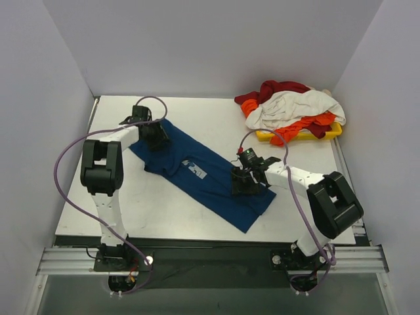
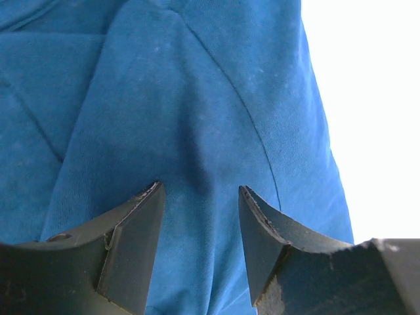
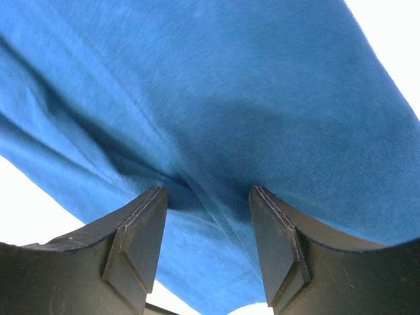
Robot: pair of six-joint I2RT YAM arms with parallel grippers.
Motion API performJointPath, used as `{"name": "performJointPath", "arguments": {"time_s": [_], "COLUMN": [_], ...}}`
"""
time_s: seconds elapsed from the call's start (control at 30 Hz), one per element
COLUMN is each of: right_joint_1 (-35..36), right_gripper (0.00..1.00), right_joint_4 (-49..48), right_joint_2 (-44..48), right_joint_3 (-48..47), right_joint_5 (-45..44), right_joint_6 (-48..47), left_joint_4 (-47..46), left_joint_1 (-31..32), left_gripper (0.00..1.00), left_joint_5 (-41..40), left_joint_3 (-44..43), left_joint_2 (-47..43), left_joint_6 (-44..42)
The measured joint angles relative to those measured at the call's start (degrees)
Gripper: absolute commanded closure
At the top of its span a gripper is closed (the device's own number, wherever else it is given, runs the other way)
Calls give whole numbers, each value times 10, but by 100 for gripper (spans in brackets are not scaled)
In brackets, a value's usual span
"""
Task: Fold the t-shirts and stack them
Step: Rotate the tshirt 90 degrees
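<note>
A dark blue t-shirt [image 1: 210, 178] with a pale square print lies folded lengthwise in a diagonal strip across the table's middle. My left gripper [image 1: 155, 134] is at its far left end; in the left wrist view its open jaws [image 2: 200, 197] press down on the blue cloth [image 2: 184, 98]. My right gripper [image 1: 244, 180] is on the strip's right part; its open jaws [image 3: 207, 197] straddle a ridge of blue cloth [image 3: 230, 98]. A heap of dark red, white and orange shirts [image 1: 289, 105] lies at the back right.
The heap rests on a flat yellow tray [image 1: 331, 133] at the table's back right. White walls close in the table on three sides. Purple cables loop from both arms.
</note>
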State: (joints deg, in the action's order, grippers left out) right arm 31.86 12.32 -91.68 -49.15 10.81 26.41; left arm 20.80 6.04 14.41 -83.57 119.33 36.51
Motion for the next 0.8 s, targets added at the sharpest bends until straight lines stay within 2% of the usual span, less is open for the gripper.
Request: {"name": "performJointPath", "arguments": {"time_s": [0.2,0.43,0.57,0.8], "right_joint_1": [51,53,46,38], "right_gripper": [46,45,45,45], "right_joint_4": [32,103,111,115], "right_joint_2": [12,77,104,80], "right_joint_3": [4,-14,-25,-7], "right_joint_5": [2,-6,-10,-5], "right_joint_6": [38,21,-8,-29], "left_joint_4": [32,70,77,72], "left_joint_1": [10,17,23,26], "left_gripper": [40,39,39,39], "left_joint_5": [-19,-53,-63,-61], "left_joint_3": [-54,-88,-69,8], "left_joint_2": [26,27,-4,-77], "left_joint_6": [-27,-43,-44,-38]}}
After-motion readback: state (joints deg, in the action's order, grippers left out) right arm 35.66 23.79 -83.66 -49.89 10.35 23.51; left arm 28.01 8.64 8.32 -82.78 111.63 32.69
